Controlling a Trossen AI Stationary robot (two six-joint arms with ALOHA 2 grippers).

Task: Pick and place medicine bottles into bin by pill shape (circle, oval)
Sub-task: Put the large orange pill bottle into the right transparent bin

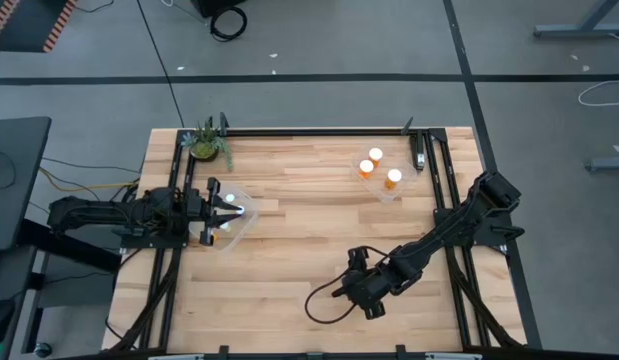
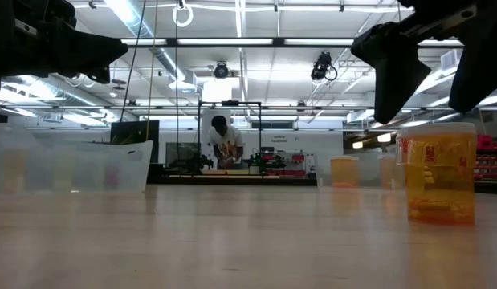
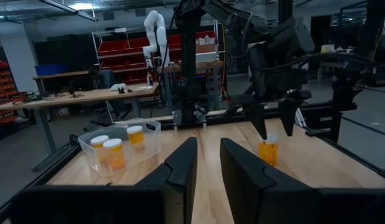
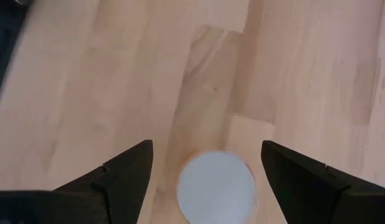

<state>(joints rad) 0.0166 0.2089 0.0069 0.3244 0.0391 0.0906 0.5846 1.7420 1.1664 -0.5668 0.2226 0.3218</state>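
One orange bottle [image 2: 437, 181] with a white cap [image 4: 217, 186] stands upright on the table near the front, right of the middle. My right gripper [image 2: 437, 112] points down just above it, open, with a finger on either side of the cap and touching nothing. In the high view this gripper [image 1: 367, 290] hides the bottle. My left gripper [image 1: 214, 212] hovers over a clear bin [image 1: 241, 218] at the table's left that holds white-capped bottles. Its fingers [image 3: 180, 168] stand a little apart and hold nothing. A second clear bin [image 1: 381, 172] at the far right holds three bottles.
A small potted plant [image 1: 209, 145] stands at the far left corner. A black cable loop [image 1: 324, 300] sticks out in the air from the right gripper. Bare wood lies between the two bins. A person [image 2: 224, 140] stands far off in the room behind the table.
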